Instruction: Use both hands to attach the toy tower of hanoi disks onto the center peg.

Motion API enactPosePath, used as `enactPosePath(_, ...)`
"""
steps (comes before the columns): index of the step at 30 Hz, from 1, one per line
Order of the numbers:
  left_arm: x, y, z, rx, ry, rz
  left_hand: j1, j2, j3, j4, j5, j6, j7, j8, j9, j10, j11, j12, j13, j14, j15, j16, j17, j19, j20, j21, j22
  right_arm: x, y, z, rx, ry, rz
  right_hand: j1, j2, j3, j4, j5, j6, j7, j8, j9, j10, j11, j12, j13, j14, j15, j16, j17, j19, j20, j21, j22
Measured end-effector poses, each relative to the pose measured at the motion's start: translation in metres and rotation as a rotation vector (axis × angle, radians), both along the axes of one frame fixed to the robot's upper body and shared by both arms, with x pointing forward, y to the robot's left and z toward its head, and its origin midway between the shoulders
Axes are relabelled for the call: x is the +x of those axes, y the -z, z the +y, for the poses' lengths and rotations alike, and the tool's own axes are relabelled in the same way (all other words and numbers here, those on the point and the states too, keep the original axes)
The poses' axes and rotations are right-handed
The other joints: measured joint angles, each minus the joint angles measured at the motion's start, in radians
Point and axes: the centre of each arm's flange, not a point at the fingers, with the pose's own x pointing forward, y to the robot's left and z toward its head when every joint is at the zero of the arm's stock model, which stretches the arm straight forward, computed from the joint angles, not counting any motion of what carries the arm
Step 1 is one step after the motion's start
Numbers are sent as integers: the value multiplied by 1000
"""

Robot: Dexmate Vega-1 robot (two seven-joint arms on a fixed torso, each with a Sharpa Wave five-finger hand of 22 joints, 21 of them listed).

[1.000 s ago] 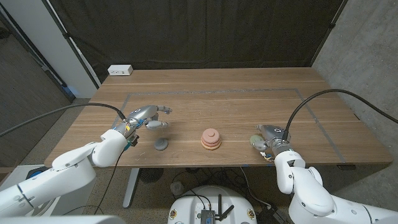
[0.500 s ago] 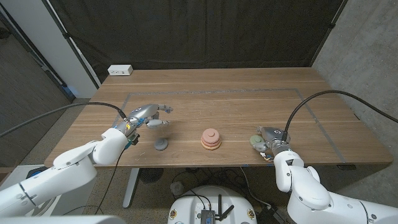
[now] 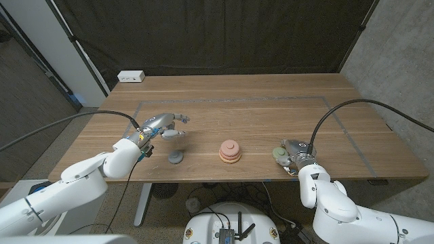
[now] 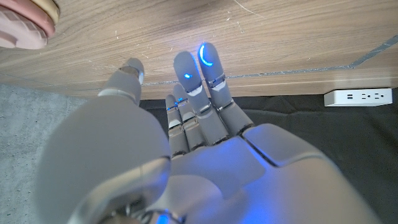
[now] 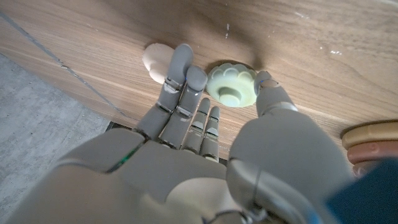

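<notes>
Since a second ago, shifted a little: left hand (image 3: pixel 163 126) farther from the worktop's near edge, right hand (image 3: pixel 290 152) drawn slightly back toward that edge; disks unmoved.

Nearest the front edge, right side: right hand, fingers (image 5: pixel 180 74) extended and apart, thumb just beside a green disk (image 5: pixel 231 86), a cream disk (image 5: pixel 155 60) beyond the fingertips (contact unclear). Front edge, left of centre: a grey disk (image 3: pixel 175 158) lying alone. At centre front: the peg stack (image 3: pixel 230 151), pink and tan rings piled. Farther in, left side: left hand raised above the worktop (image 3: pixel 258 115), fingers (image 4: pixel 208 68) spread, holding nothing. At the far left corner: a white power strip (image 3: pixel 131 76).
</notes>
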Motion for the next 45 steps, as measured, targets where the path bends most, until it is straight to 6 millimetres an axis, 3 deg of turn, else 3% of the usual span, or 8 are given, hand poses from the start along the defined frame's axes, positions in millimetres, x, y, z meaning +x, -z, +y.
enactPosePath(16, 3, 1, 1, -8, 7, 6, 1, 9, 8, 0, 7, 15, 3, 0, 5, 16, 5, 0, 0, 0, 0, 0, 5, 0, 0, 0, 3, 4, 2, 0, -5, 8, 20, -7, 7, 0, 0, 0, 6, -6, 6, -3, 11, 11, 8, 0, 0, 0, 0, 0, 0, 0, 0, 0)
enactPosePath(32, 3, 1, 2, -14, 11, 12, -3, 13, 12, -2, 11, 23, 2, 0, 5, 25, 7, 0, 5, 0, 0, 0, 5, 0, 0, 0, 3, 6, 2, 0, -15, 14, 45, -2, 11, -3, 3, 0, 28, -21, 8, -11, 27, 5, 9, 0, 0, 0, 0, -3, 0, 0, -4, 0)
enactPosePath(39, 4, 3, 2, -19, 10, 20, -8, 19, 15, 1, 15, 23, 2, 0, 5, 30, 2, 0, 7, 0, 0, 0, 10, 0, 0, 0, 3, 7, 5, 1, -21, 19, 44, 7, 37, -8, -3, 10, 112, -41, 30, -24, 112, -15, 37, 6, 39, -8, 32, 30, 28, -6, 1, 2)
enactPosePath(41, 3, 4, 2, -19, 11, 21, -8, 19, 18, -1, 15, 33, 1, 0, 5, 30, 2, 0, 10, 2, 2, 0, 9, 0, 0, 0, 3, 7, 4, 1, -22, 20, 35, 10, 41, -2, -2, 12, 129, -36, 43, -26, 134, -23, 42, 9, 54, -14, 45, 46, 33, -11, 4, 2)
enactPosePath(45, 3, 5, 2, -21, 12, 22, -12, 23, 21, 1, 15, 34, 2, 0, 5, 35, 6, 0, 10, 2, 2, -1, 9, 0, 0, 0, 3, 7, 5, 1, -25, 23, 22, 12, 44, 8, -4, 17, 149, -34, 45, -30, 174, -31, 50, 12, 70, -23, 62, 69, 47, -11, 12, 2)
